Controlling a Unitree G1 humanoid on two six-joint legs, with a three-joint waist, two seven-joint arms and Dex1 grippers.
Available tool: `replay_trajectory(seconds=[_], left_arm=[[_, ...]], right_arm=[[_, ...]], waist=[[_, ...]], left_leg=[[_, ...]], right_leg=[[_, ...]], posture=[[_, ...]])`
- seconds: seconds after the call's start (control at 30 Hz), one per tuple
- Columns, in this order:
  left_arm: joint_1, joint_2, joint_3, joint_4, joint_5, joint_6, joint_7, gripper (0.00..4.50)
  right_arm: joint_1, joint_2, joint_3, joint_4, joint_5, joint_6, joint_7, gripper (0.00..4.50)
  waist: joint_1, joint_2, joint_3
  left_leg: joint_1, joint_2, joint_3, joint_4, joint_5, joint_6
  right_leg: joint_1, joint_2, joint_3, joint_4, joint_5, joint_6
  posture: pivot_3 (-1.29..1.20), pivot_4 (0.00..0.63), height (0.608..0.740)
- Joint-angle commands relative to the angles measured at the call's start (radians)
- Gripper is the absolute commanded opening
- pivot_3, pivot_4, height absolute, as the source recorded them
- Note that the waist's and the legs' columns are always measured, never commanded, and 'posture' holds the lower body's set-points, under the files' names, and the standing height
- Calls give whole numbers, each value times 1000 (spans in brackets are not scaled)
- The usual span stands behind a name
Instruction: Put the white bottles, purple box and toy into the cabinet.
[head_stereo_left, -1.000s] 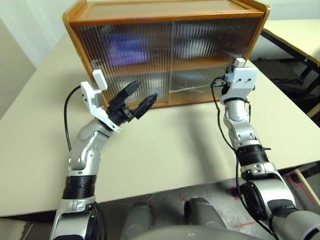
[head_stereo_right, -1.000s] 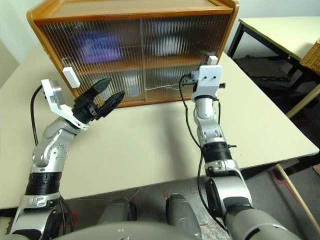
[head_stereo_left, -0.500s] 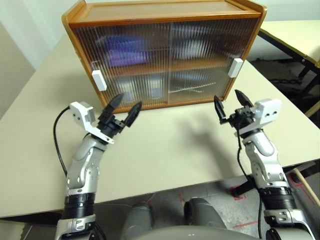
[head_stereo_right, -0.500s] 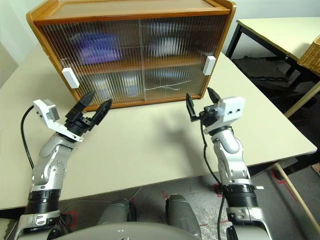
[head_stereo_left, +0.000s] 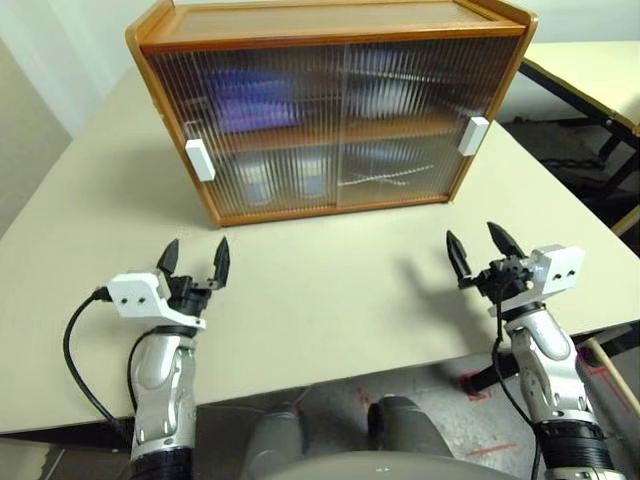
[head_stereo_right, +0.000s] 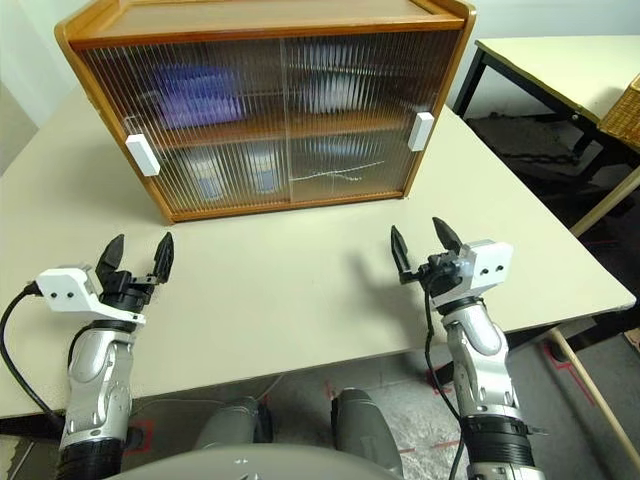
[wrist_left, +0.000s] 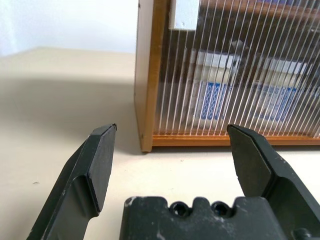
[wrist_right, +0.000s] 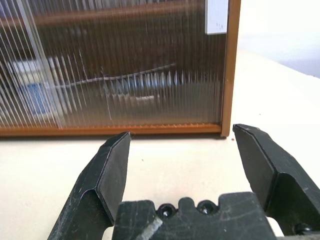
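Both arms have pulled back from the cabinet (head_stereo_left: 330, 110) to the near edge of the table (head_stereo_left: 330, 290). A second ago the right gripper (head_stereo_left: 477, 255) was up at the white handle (head_stereo_left: 472, 136) of the right door, and the left gripper (head_stereo_left: 194, 260) hovered close to the left handle (head_stereo_left: 200, 160). Now each hangs low over the table, well apart from the cabinet, fingers spread wide and grasping nothing.

Both ribbed doors stand shut, edge to edge across the front. Through them, the purple box (head_stereo_left: 250, 105) shows as a lilac blur on the upper shelf toward the cabinet's left end, with a pale shape beside it on the right half that may be the toy, though I cannot tell. The white bottles (wrist_left: 240, 95) sit on the lower shelf behind the left door.

With nothing left on the table and the doors closed, the task looks finished.

The bottle labels show blue print, but no writing can be read through the ribbing.
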Motion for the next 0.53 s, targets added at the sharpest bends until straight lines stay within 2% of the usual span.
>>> replay_trajectory(seconds=[0.03, 0.53], left_arm=[[30, -8, -17, -30, 16, -10, 15, 4500], [71, -1, -44, -49, 29, -20, 32, 4500]], right_arm=[[1, 4, -4, -9, -4, -12, -3, 4434], [39, 8, 4, -32, 12, -11, 30, 4434]], waist=[[9, 0, 0], [13, 0, 0]], left_leg=[[0, 0, 0, 0, 0, 0], [0, 0, 1, 0, 0, 0]], right_leg=[[0, 0, 0, 0, 0, 0], [0, 0, 0, 0, 0, 3]], posture=[[84, 0, 740], [83, 0, 740]])
